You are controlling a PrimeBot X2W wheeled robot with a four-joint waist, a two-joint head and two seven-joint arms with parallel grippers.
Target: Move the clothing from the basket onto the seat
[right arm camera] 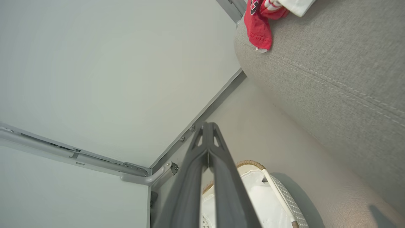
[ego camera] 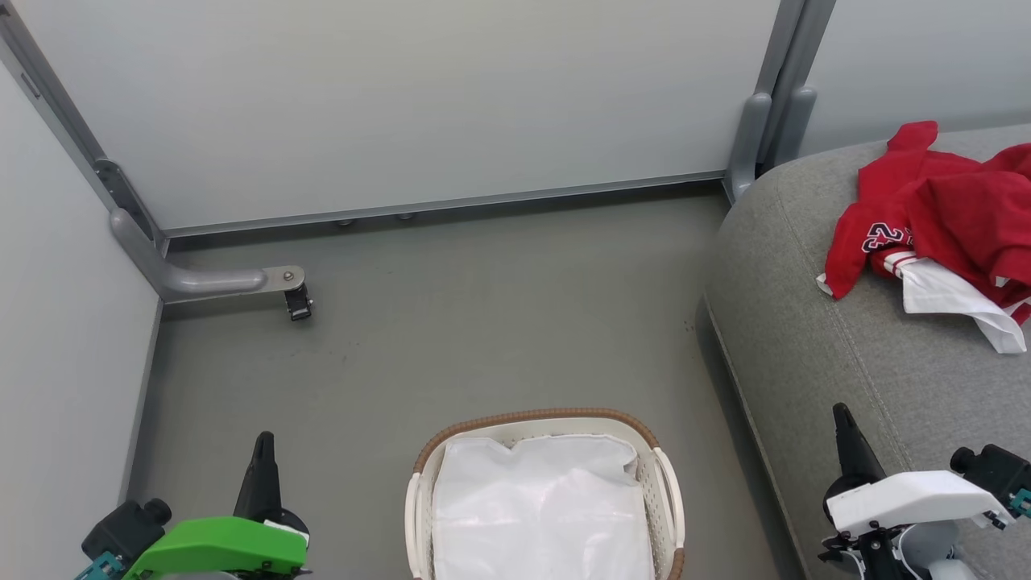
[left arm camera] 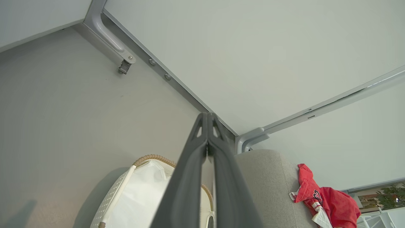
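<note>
1. Head view: the basket [ego camera: 532, 419] sits on the floor [ego camera: 483, 322] at 6 o'clock, with its white liner [ego camera: 540, 507] showing inside. The clothing [ego camera: 942, 209] is a red heap at 2 o'clock, lying on the seat [ego camera: 805, 338], well apart from the basket. The left gripper [ego camera: 263, 451] is at 7 o'clock and the right gripper [ego camera: 846, 435] at 5 o'clock. Each one has its dark fingers pressed flat together.
2. Left wrist view: the left gripper's two fingers meet tip to tip, pointing up toward the foot of the wall [left arm camera: 253, 47]. The basket peeks out at 7 o'clock, partly behind the fingers. The clothing is at 4 o'clock, on top of the seat.
3. Right wrist view: the right gripper's fingers are closed against each other too. The clothing is at 1 o'clock, right at the top edge, draped near the seat's rounded corner. The basket is at 5 o'clock on the floor, near the seat.
</note>
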